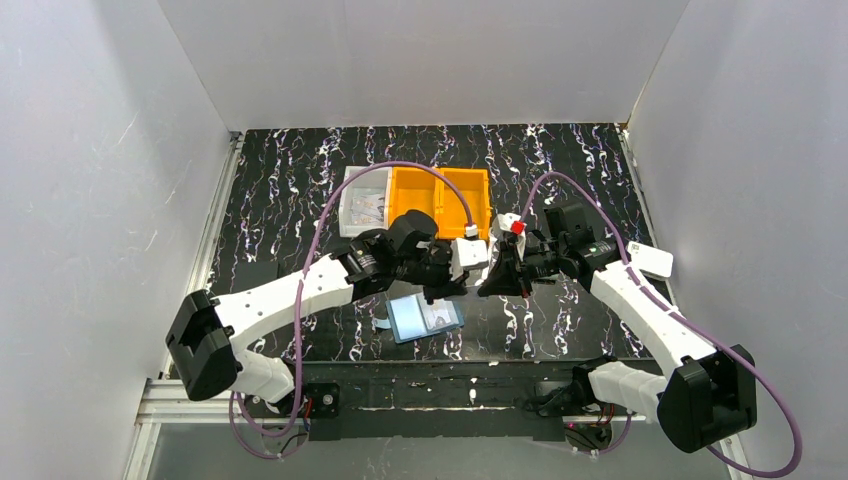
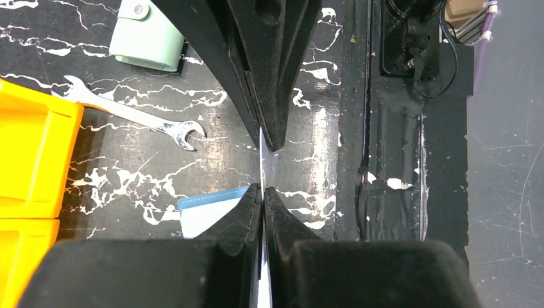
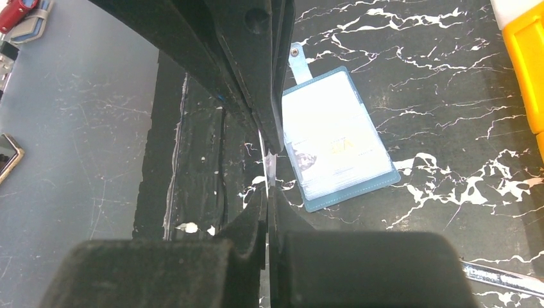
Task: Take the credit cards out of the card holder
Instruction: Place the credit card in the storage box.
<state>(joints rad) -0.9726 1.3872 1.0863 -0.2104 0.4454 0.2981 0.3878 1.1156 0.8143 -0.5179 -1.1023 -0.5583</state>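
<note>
Handover looks to be the step in hand: left pincer (image 2: 263,196) and right pincer (image 3: 267,196) meet tip to tip above the bench (image 3: 449,128). Each is clamped on the same credit card (image 2: 263,168), which shows only edge-on, as a thin pale sliver in the gap between the two sets of tips. To do it well, one pincer should let go only once the other's hold is sure. It should then draw away along the card's plane, so the thin sheet neither bends nor twists out. After that the card wants putting in the white bin beside the orange ones, apart from the card holder (image 3: 333,135). That holder lies open and flat on the bench, beneath the pincers and a little to their near side. It is blue-edged, with its snap tab (image 3: 296,58) sticking out. Its pale printed face may be another card in its pocket, though I cannot be sure.
</note>
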